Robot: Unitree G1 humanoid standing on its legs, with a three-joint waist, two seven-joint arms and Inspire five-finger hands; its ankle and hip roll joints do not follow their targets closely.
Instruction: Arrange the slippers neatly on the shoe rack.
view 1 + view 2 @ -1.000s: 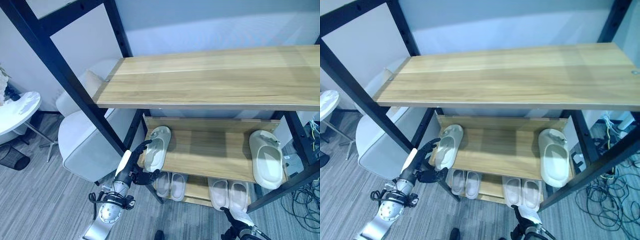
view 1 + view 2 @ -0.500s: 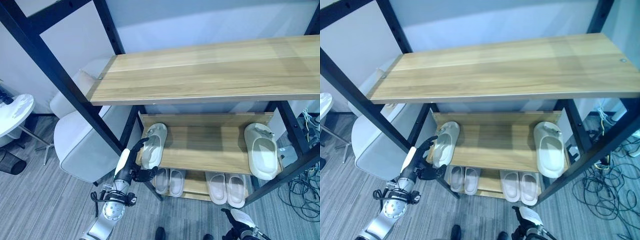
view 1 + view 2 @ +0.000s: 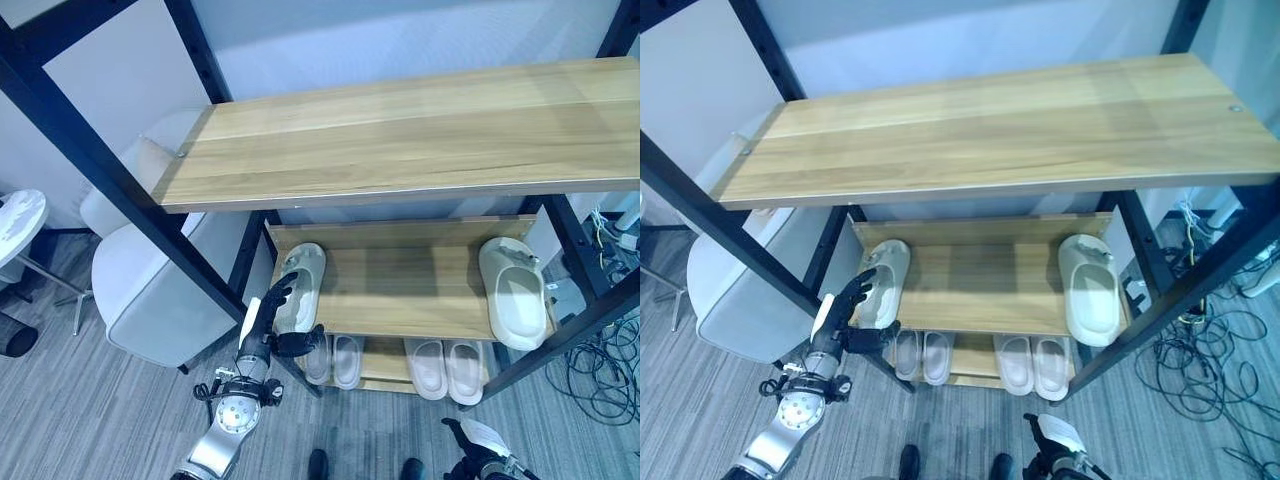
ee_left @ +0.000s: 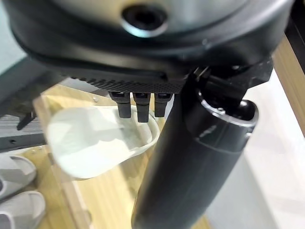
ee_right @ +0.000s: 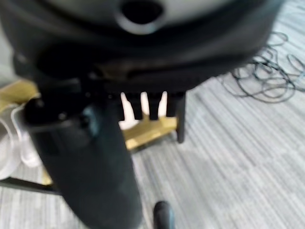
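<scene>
Two pale slippers lie on the rack's middle shelf [image 3: 400, 290]: one at the left end [image 3: 300, 288], one at the right end [image 3: 513, 305]. My left hand [image 3: 268, 318] reaches up from below. It is open, its straight fingers [image 4: 138, 109] reaching over the left slipper's [image 4: 95, 140] outer edge and its thumb [image 4: 190, 162] spread under the shelf's front. I cannot tell whether they touch. My right hand [image 3: 478, 460] hangs low above the floor with its fingers [image 5: 150, 106] straight, holding nothing.
Two pairs of pale slippers [image 3: 335, 360] [image 3: 447, 368] stand on the bottom shelf. The wide wooden top shelf [image 3: 400, 130] overhangs everything. A black diagonal post [image 3: 120, 190] and a white chair [image 3: 150, 290] stand left. Cables [image 3: 600, 370] lie right.
The camera has shifted, so the whole rack sits differently in view. My left hand stays by the left slipper with its fingers a little further right over it.
</scene>
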